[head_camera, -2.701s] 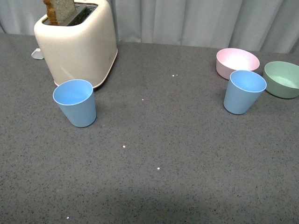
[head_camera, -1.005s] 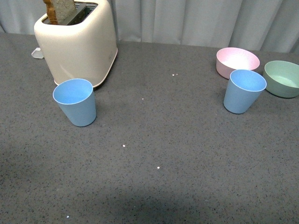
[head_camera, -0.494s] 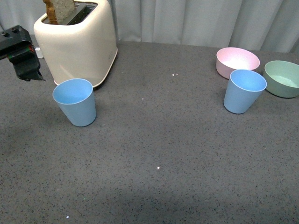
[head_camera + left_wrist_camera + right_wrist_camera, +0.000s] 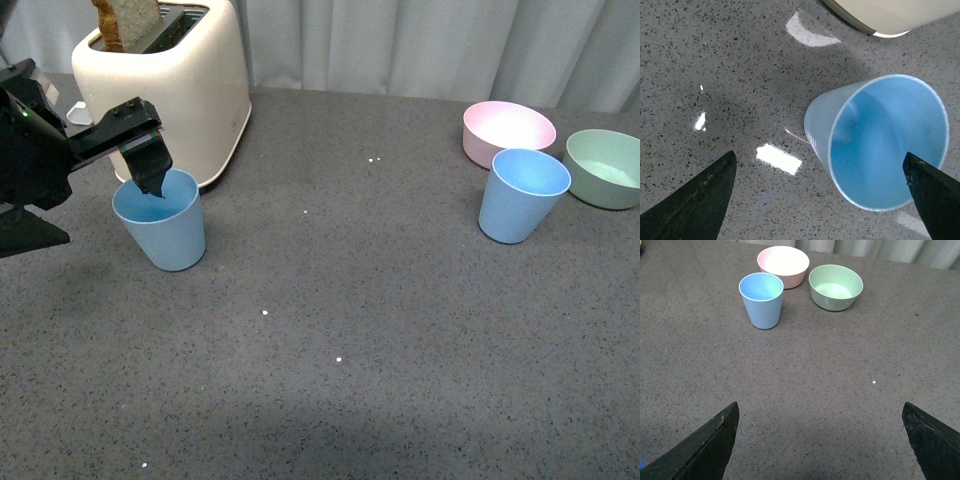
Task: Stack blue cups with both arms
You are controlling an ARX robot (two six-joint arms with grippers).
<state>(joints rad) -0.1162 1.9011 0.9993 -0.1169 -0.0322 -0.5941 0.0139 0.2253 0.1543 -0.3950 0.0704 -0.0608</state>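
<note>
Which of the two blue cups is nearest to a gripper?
The blue cup in front of the toaster: the open left gripper hangs over its rim. The other cup, beside the pink bowl, has no gripper near.

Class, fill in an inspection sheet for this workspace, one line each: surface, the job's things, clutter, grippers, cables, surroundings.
Surface: dark grey speckled table with a few white specks.
Job's things: left blue cup upright in front of the toaster; right blue cup upright near the bowls; not stacked.
Clutter: cream toaster with a bread slice in it; pink bowl; green bowl.
Grippers: left gripper open, one finger over the left cup's mouth, the other outside it; right gripper open, holding nothing, well short of the right cup.
Cables: nothing seen.
Surroundings: grey curtain behind the table.
</note>
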